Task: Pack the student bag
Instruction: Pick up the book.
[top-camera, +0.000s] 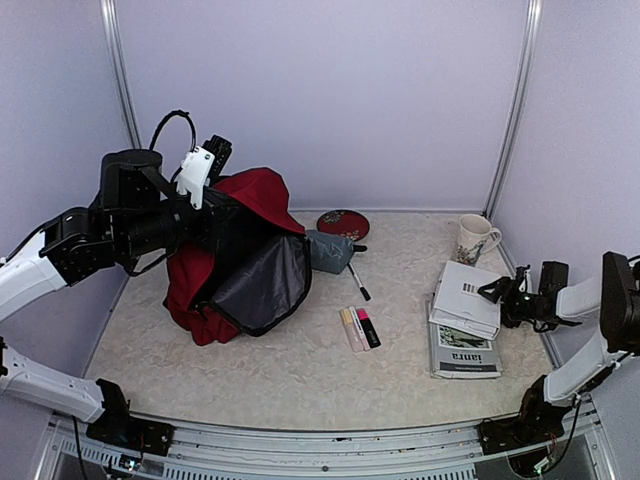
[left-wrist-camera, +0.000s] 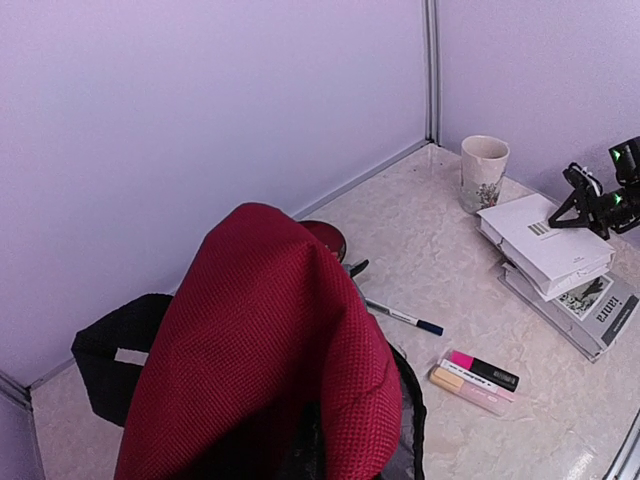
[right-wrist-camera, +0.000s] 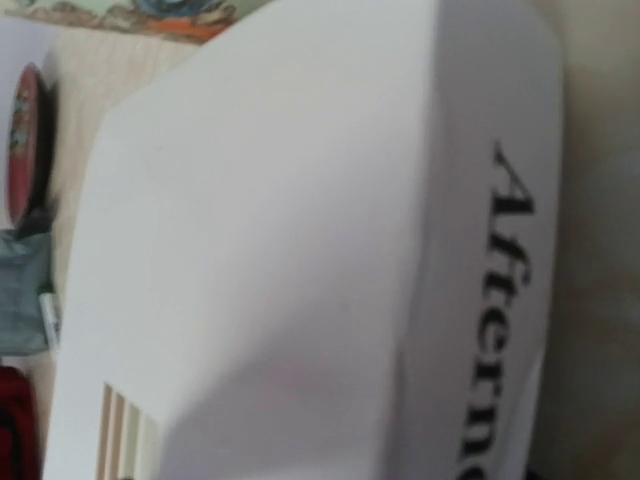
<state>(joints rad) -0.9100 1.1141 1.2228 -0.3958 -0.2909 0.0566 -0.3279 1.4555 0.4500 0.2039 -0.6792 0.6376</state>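
Top external view: the student bag is sitting on the left half of the bench, its mouth gaping toward the camera and showing dark grey lining. The left hand is pinching the bag's red upper fabric with its fingers together, holding that flap raised. A grey pouch is lying just beside the bag, with a round red dish behind it. A pen and some highlighters are lying mid-bench. At the right, the right hand is reaching over a white book with its fingers apart; the book is resting on a magazine, near a mug.

Left wrist view: red bag fabric is filling the foreground, hiding the left fingers. Across the bench the right hand is hovering at the white book, jaws spread.

Right wrist view: the white book is filling nearly everything, blurred; whether the fingers are touching it, I cannot tell.
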